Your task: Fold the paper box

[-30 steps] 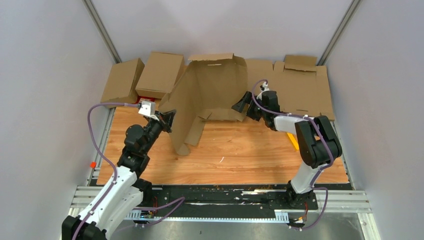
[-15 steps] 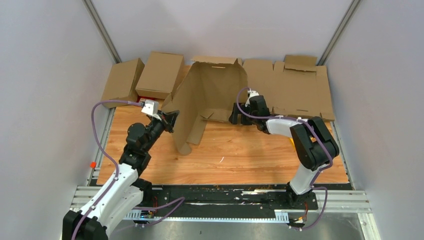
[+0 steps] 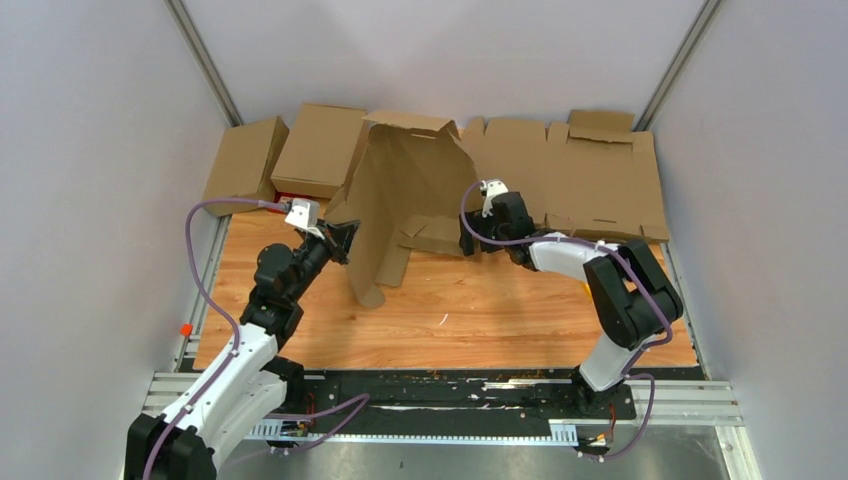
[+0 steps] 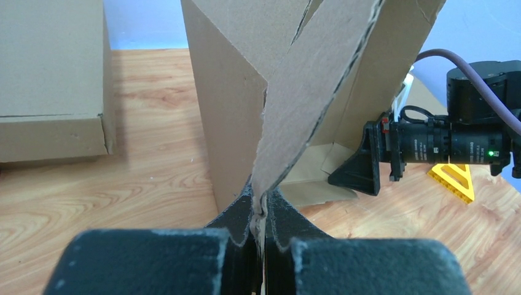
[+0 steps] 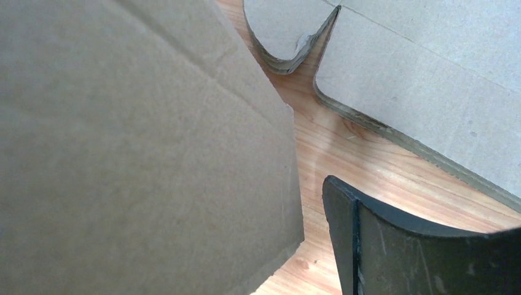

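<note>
The paper box (image 3: 400, 195), plain brown cardboard, stands half upright at the back middle of the wooden table, its panels bent into a narrow tent. My left gripper (image 3: 342, 240) is shut on the edge of its left flap (image 4: 289, 123), which is pinched between the black pads (image 4: 242, 215). My right gripper (image 3: 468, 232) is open against the box's right side, low down. In the right wrist view one black finger (image 5: 393, 246) shows, with a gap to the box panel (image 5: 135, 153). That panel hides the other finger.
Two folded brown boxes (image 3: 245, 160) (image 3: 320, 148) stand at the back left, a small red card (image 3: 290, 197) beneath them. A pile of flat notched cardboard sheets (image 3: 590, 180) lies at the back right. A yellow piece (image 3: 588, 282) lies beside the right arm.
My right gripper has moved left and lower against the box's right side. The box's right wall has swung inward, so the box is narrower. The left gripper has held its grip.
</note>
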`<action>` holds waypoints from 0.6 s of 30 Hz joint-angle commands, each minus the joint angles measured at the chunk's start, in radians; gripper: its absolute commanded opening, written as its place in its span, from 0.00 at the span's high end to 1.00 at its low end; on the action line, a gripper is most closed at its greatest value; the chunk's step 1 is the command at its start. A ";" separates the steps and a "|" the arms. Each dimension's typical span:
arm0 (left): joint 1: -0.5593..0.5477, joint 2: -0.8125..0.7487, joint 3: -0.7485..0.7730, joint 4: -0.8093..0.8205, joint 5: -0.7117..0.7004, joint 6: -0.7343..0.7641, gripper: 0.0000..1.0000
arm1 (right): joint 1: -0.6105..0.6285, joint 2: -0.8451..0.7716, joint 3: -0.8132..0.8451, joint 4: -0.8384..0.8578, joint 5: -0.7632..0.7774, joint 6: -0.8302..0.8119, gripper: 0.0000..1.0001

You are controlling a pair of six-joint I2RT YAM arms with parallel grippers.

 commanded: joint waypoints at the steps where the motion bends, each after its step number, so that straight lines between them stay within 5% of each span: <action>1: -0.008 0.009 0.024 -0.033 0.050 -0.021 0.96 | 0.026 -0.060 -0.035 0.030 -0.005 -0.083 0.10; 5: -0.008 0.010 0.023 -0.029 0.061 -0.024 0.96 | 0.026 -0.067 -0.039 0.078 -0.047 -0.049 0.32; 18: -0.009 0.053 0.011 0.044 0.136 -0.043 0.96 | -0.028 0.004 -0.007 0.154 -0.255 0.237 0.31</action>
